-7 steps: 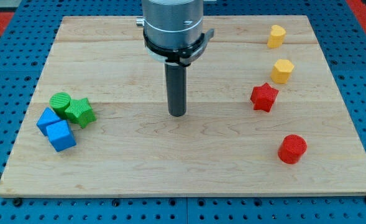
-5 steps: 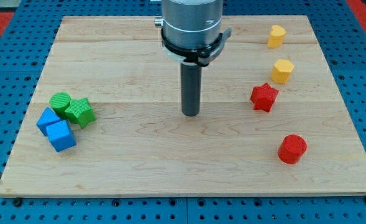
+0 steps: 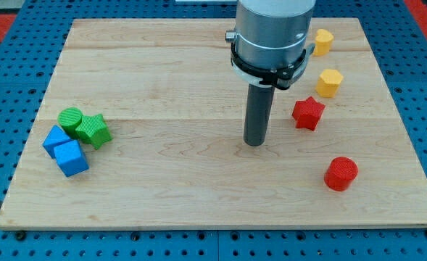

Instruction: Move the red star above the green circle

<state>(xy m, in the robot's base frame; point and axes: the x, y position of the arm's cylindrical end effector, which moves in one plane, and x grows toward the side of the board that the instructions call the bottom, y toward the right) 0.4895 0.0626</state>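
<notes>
My tip (image 3: pixel 254 143) sits near the red star (image 3: pixel 308 113), on its left.
Green circle (image 3: pixel 70 117) far left on the table (image 3: pixel 162 181) (touching the green star (image 3: pixel 93 130)); no end effector, just a rod.

Red star (image 3: pixel 308 113): small ribbed red block w/ star outline, lying flat on the wooden tabletop (image 3: pixel 162 188), on the view's right, approx mid-height of the board. Sits free, nothing touching it. Green circle (image 3: pixel 70 118): small ribbed green round block, also flat on the tabletop, far over at the view's left, approx same height in the view as the star, maybe a touch lower. It's packed into a cluster: touching a green star-shaped block at its right & a blue block at its lower left. Star & circle are well apart, w/ most of the board's width between them.
</notes>
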